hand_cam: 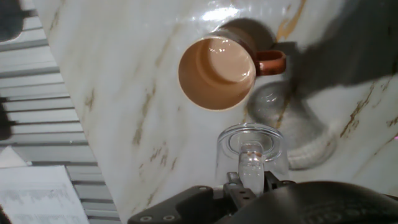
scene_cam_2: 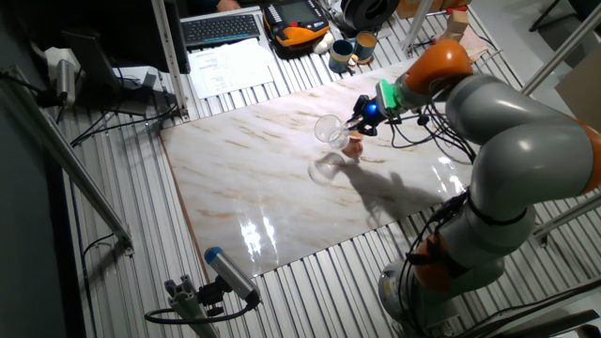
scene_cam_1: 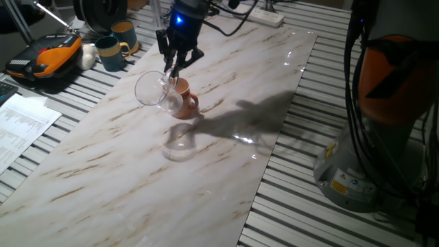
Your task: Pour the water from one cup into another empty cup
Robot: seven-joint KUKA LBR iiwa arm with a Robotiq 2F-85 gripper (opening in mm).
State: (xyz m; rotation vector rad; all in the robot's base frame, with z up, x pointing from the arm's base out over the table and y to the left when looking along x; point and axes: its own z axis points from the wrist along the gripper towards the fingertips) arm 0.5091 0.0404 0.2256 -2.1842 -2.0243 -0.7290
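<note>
Glass mug: lifted off the marble tabletop, tipped right over onto its side; upper-centre of one fixed view, just left of the terracotta mug.
Gripper: fingers pinching the glass mug's clear loop handle; hand view shows the handle running down into the clamp at bottom centre. Grip reads as firm, contact pads themselves are hidden.
Long axis: near horizontal in one fixed view, with a wide round end face turned toward the left of the frame. Can't tell from that view if that face is rim or base.
Key relation: in the hand view the terracotta mug sits up-frame and slightly left of the glass mug, apart in frame, open mouth facing the camera, handle pointing frame-right. My read: the pour works only if the lip ends up over that opening.
Water: not resolvable anywhere. Terracotta interior looks glossy in the hand view; wet or glaze, can't tell.
Hand view only: inside of the terracotta mug, and the offset between the two mugs.
Fixed views only: the tilt angle, the lift height, the glass mug's shadow on the marble lower in frame.
Other fixed view: gripper and both mugs at upper-centre, too small for detail.
Risk: a stream from this height could miss the mouth.
</note>
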